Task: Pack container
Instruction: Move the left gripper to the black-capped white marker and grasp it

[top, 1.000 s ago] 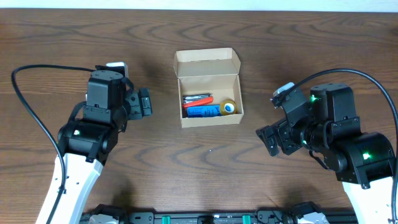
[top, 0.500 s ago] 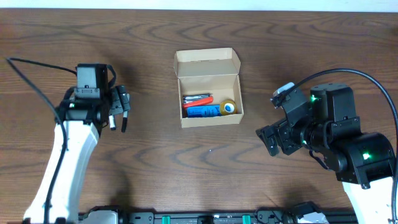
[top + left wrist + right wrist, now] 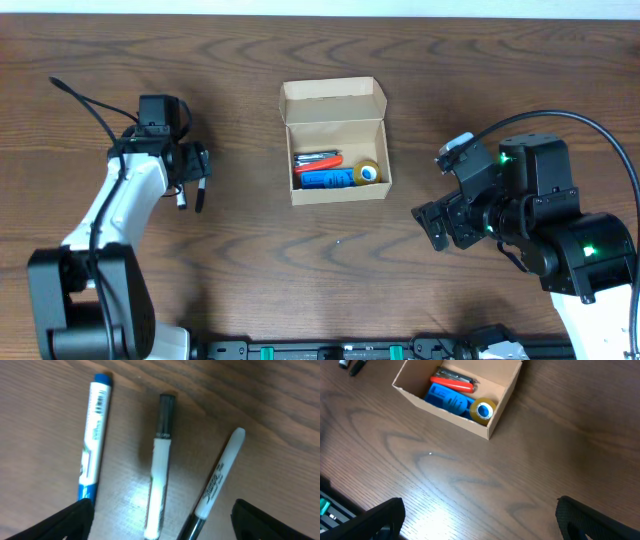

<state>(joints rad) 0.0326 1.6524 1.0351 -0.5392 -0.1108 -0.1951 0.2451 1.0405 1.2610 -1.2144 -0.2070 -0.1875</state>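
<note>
- The wooden table (image 3: 330, 290) carried everything, and the container (image 3: 333, 105) sat on it about midway between the two arms, nearer the far edge.
- The right gripper (image 3: 432, 225) hovered to the right of the container, a little nearer the robot and well apart from it. Its wrist view showed both fingers spread wide with nothing between them.
- The left gripper (image 3: 191, 195) hung to the left of the container, also well apart. Its jaws stood wide and empty over the markers.
- The container lay with its flap lid folded back flat on the far side, so the mouth faced up.
- We judged it light, thin cardboard: walls that give under a squeeze and a base that slides on the smooth wood. A soft pinch on a short side wall would steady it. The free edge of the flap looked the best place to hold for closing.
- Inside the container lay a blue object (image 3: 325, 179), with a red-handled thing (image 3: 318, 160) behind it and a yellow tape roll (image 3: 368, 172) at its right end.
- Left of the container, under the left gripper, three markers lay apart: a blue-capped marker (image 3: 92, 440), a dark-capped marker (image 3: 161, 470) and a white marker (image 3: 217, 477).
</note>
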